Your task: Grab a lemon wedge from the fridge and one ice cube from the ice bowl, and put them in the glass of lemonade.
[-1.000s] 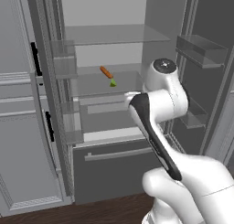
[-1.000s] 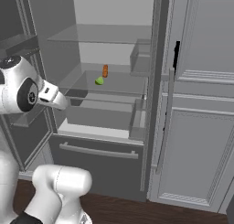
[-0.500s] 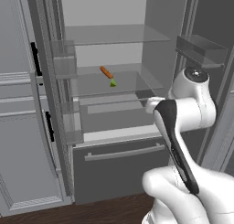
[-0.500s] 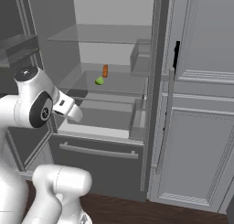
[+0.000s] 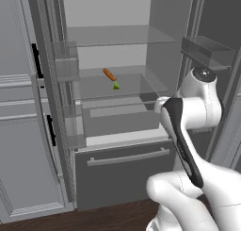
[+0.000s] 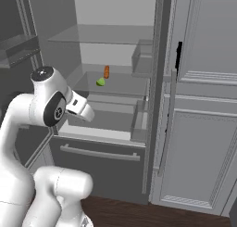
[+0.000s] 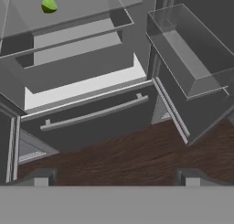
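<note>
The fridge (image 5: 164, 37) (image 6: 92, 17) stands with both doors open. A small yellow-green lemon wedge (image 5: 116, 86) (image 6: 100, 82) (image 7: 49, 4) lies on its middle glass shelf, just in front of an orange carrot-like stick (image 5: 109, 74) (image 6: 107, 72). My gripper (image 7: 115, 179) is open and empty, its fingertips (image 7: 41, 178) far apart. It looks down at the lower drawer and the floor, well below and short of the wedge. My white hand (image 6: 81, 108) hovers in front of the drawer level. The ice bowl and the glass of lemonade are out of view.
A wide drawer with a bar handle (image 5: 127, 157) (image 7: 93, 114) sits under the shelves. Clear bins hang on the right door (image 5: 207, 48) (image 7: 192, 58) and the left door (image 5: 66, 65). Paneled grey cabinets (image 5: 19, 131) (image 6: 203, 105) flank the fridge. Dark wood floor (image 7: 137, 154) lies below.
My arm has swung to the right across the front of the fridge, away from the middle shelf. The gripper stayed open. The wedge and the stick have not moved.
</note>
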Motion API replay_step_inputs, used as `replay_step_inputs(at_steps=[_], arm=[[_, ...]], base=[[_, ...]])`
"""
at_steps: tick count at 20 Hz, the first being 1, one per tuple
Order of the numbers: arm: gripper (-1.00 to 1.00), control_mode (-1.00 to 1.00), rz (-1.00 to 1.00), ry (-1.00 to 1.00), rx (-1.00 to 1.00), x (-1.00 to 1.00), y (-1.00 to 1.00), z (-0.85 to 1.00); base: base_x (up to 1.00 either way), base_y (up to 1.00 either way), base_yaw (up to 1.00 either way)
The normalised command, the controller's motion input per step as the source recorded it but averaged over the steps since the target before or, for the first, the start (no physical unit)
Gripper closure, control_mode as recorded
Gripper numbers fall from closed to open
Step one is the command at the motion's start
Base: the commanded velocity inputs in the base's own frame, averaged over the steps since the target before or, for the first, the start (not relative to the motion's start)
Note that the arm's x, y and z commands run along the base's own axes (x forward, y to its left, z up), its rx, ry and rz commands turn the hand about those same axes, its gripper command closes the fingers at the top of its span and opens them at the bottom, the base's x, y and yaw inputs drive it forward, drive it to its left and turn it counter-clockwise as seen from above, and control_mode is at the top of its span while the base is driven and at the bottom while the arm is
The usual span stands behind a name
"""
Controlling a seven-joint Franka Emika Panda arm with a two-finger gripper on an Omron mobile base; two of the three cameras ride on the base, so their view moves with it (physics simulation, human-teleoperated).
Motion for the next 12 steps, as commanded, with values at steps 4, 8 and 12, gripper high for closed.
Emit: replay_step_inputs(at_steps=[4,8,12], arm=[[-1.0,1.0,0.0,0.0,0.0,0.0,0.0,0.0],[-1.0,1.0,0.0,0.0,0.0,0.0,0.0,0.0],[-1.0,1.0,0.0,0.0,0.0,0.0,0.0,0.0]], base=[[0.49,-0.02,0.0],[0.83,0.01,0.0],[0.71,0.0,0.0]])
